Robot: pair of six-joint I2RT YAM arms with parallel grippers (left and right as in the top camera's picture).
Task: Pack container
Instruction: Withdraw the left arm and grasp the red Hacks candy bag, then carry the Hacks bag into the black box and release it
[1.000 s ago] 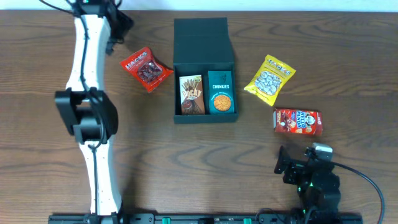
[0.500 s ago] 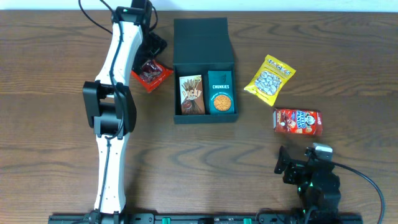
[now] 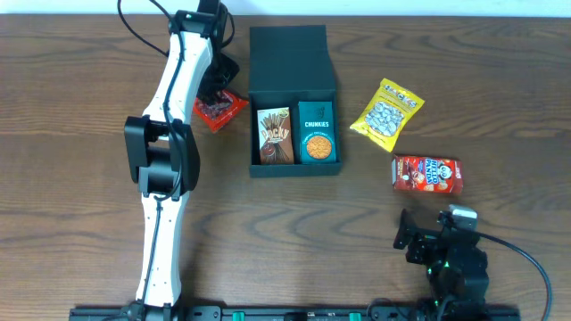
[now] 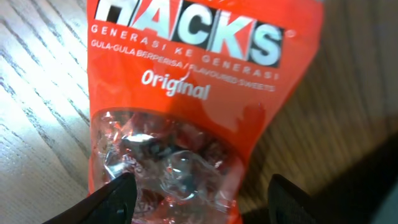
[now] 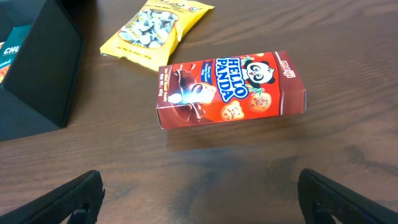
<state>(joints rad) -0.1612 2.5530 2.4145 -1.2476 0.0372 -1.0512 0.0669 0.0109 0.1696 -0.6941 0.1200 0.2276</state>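
Observation:
The dark teal-green container (image 3: 291,58) stands open at the table's back middle, lid flap folded back. A Pocky box (image 3: 275,135) and a teal Chunkies box (image 3: 318,132) lie inside it. A red Hacks sweets bag (image 3: 219,109) lies on the table just left of the container. My left gripper (image 3: 219,82) is over it. In the left wrist view the left gripper (image 4: 202,202) is open, with its fingers either side of the bag (image 4: 186,112). My right gripper (image 3: 426,241) is open and empty near the front right; the right wrist view shows it (image 5: 202,199) above bare table.
A yellow snack bag (image 3: 385,113) and a red Hello Panda box (image 3: 427,174) lie right of the container. Both show in the right wrist view, the bag (image 5: 158,28) and the box (image 5: 230,87), ahead of the right gripper. The container's corner (image 5: 37,74) is at its left.
My left arm has swung right from the table's back left corner and come down over the Hacks bag. The right arm has not moved.

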